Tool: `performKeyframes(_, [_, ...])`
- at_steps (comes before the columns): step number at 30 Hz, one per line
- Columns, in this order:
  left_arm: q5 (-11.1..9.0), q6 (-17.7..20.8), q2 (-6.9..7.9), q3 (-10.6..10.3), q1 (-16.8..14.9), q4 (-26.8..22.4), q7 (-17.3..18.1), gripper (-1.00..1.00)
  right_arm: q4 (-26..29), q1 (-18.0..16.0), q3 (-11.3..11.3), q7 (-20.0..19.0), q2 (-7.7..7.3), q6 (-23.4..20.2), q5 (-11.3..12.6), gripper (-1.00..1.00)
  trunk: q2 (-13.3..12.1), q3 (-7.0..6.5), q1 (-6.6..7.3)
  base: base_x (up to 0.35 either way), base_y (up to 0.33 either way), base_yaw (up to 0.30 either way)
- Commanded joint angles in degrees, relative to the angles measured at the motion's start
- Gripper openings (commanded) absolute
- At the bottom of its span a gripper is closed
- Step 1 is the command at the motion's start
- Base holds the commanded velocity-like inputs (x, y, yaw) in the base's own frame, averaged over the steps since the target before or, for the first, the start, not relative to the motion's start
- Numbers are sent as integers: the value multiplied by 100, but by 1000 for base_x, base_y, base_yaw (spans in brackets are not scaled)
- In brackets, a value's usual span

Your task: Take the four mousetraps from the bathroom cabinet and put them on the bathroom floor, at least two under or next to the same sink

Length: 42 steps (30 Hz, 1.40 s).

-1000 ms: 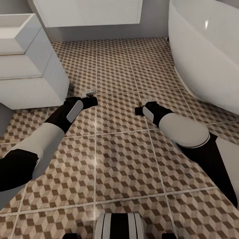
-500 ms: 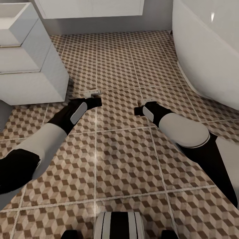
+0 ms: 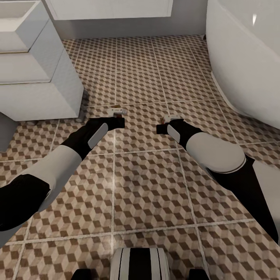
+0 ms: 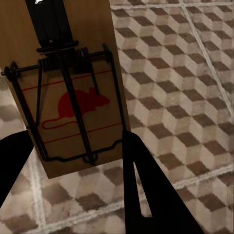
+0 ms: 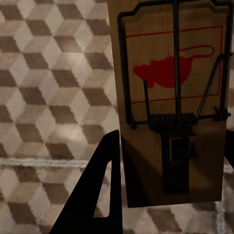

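The left gripper (image 3: 118, 116) has swung further from the white drawer unit (image 3: 37, 74), out over the bathroom floor (image 3: 147, 186), jaws clamped on a mousetrap (image 4: 68, 87). The right gripper (image 3: 165, 123) grips a second mousetrap (image 5: 173, 97) between its fingers (image 5: 100, 195), near the bathtub (image 3: 245, 58), both traps above the cube-pattern tiles

1. The patterned floor (image 3: 147, 186) lies open between and ahead of both arms.
2. A white drawer unit (image 3: 35, 77) stands close on the left, walling off that side.
3. The bathtub (image 3: 249, 66) curves in on the right, narrowing the passage.
4. Ahead, the wall-hung sink (image 3: 112, 7) overhangs bare floor.
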State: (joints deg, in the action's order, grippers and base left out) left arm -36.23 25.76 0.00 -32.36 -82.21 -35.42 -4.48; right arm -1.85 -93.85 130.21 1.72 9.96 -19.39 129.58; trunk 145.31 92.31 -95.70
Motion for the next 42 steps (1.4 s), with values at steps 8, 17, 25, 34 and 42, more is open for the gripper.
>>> performKeyframes(8, [-28,32,12,44,-4,-31,-66,-100,-8,-2,45,29,4,31,72,-100,11,159,-17,0,0,0])
performKeyframes(17, [-7,33,111,54,-2,-266,-264,-100,-8,-2,40,29,4,40,76,-100,23,358,-40,0,0,0])
performKeyframes(25, [-10,17,127,67,-1,-319,-289,-100,-8,-2,40,30,4,42,76,-100,31,491,-56,0,0,0])
performKeyframes(34, [-16,-25,146,167,-2,-325,-288,-100,-8,-2,39,36,4,49,76,-100,31,491,-56,0,0,0])
performKeyframes(42, [-18,21,120,170,-3,-252,-321,-100,-17,-12,40,58,4,522,76,-100,41,668,-76,0,0,0])
